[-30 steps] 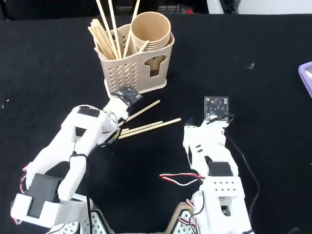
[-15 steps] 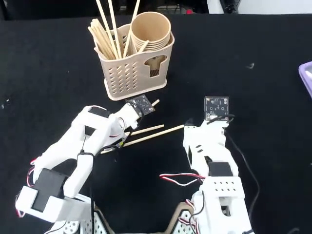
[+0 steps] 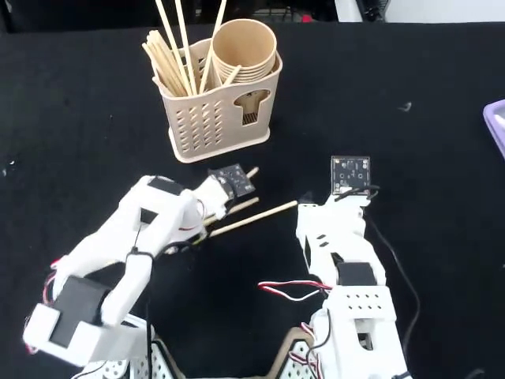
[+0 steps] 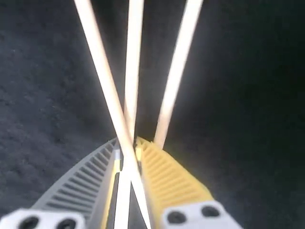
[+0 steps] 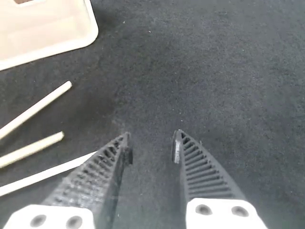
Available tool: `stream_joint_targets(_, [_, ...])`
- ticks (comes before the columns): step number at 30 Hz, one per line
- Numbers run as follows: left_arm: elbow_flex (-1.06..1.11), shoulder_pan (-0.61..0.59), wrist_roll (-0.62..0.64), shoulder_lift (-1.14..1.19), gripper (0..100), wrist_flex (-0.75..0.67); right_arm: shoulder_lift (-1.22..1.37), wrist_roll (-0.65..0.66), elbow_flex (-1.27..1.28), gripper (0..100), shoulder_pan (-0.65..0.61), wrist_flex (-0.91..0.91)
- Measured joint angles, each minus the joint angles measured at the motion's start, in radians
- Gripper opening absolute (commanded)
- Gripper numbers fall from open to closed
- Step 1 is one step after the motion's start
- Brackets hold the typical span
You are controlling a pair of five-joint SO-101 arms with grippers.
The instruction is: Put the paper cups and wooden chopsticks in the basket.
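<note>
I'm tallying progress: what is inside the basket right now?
The basket holds a stack of paper cups and a bundle of wooden chopsticks sticking up. Its walls hide their lower parts and the basket's floor.

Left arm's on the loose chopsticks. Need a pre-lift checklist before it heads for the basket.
1. Grasp: ok. The left gripper is shut on the chopsticks, two crossed sticks pinched between its fingers.
2. All sticks held: no. The third chopstick runs beside the yellow finger.
3. Sticks off the table: cannot tell.
4. Other arm clear: cannot tell. The right gripper is open, but one stick end lies close to it.
5. Target ready: ok. The basket stands upright, with paper cups stacked on one side.
</note>
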Motion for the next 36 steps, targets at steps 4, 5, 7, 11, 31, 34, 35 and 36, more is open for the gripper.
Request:
stream_joint_targets(4, [0.003, 0.029, 0.0, -0.153, 3, 0.104, 0.0, 0.0, 0.0, 15.0, 0.0, 0.0])
stream_joint_targets(5, [0.003, 0.032, 0.0, -0.204, 3, 0.129, 0.0, 0.0, 0.0, 15.0, 0.0, 0.0])
stream_joint_targets(7, [0.003, 0.044, 0.0, -0.302, 3, 0.158, 0.0, 0.0, 0.0, 15.0, 0.0, 0.0])
stream_joint_targets(11, [0.005, 0.037, 0.003, -0.471, 3, 0.17, 0.0, 0.0, 0.0, 15.0, 0.0, 0.0])
stream_joint_targets(31, [-0.308, 0.011, 0.288, -0.608, 3, 0.17, 0.0, 0.0, 0.0, 15.0, 0.0, 0.0])
stream_joint_targets(34, [-0.404, 0.012, 0.344, -0.608, 3, 0.17, 0.0, 0.0, 0.0, 15.0, 0.0, 0.0])
stream_joint_targets(35, [-0.431, 0.012, 0.361, -0.608, 3, 0.17, 0.0, 0.0, 0.0, 15.0, 0.0, 0.0])
stream_joint_targets(36, [-0.453, 0.012, 0.377, -0.608, 3, 0.17, 0.0, 0.0, 0.0, 15.0, 0.0, 0.0])
